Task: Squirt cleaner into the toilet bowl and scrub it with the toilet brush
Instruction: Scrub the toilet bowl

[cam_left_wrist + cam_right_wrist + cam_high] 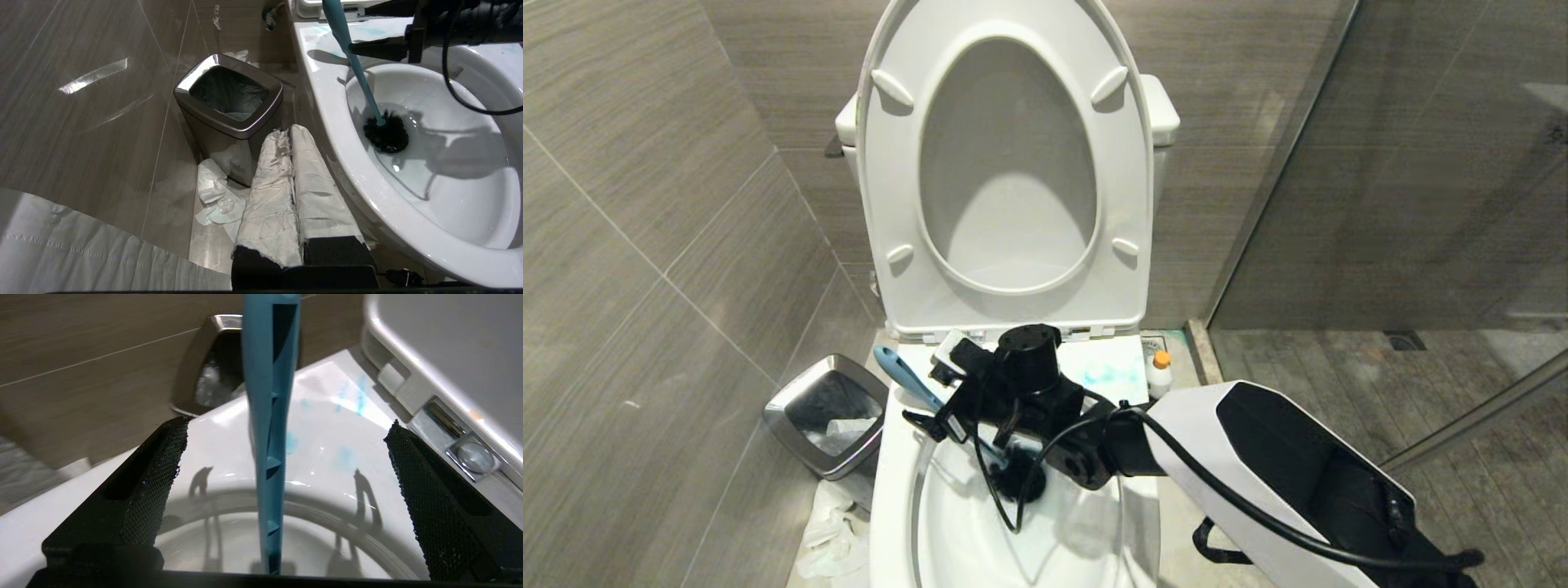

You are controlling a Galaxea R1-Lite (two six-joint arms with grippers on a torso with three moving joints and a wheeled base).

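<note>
Black, mesh-textured jaws of the right gripper (282, 477) stand wide apart over the back rim of the toilet bowl (894, 482), with the blue-grey shaft of the toilet brush (269, 416) passing between them and touching neither pad, so the brush is released. The shaft leans against the bowl's rim on the robot's left, its curved handle end sticking up toward the raised seat (1013, 163), and its round black bristle head (386, 132) rests low inside the bowl in the shallow water. Blue smears of cleaner mark the flat ceramic behind the bowl, just below the seat hinges. The cleaner bottle (1159, 374), white with an orange cap, stands upright on the floor just to the right of the toilet. The left gripper (292, 143) hangs beside the bowl's outer wall, its paper-wrapped jaws pressed together on nothing. Just beyond it a square steel bin (229, 102) sits on the floor with crumpled tissue (214, 196) at its foot
</note>
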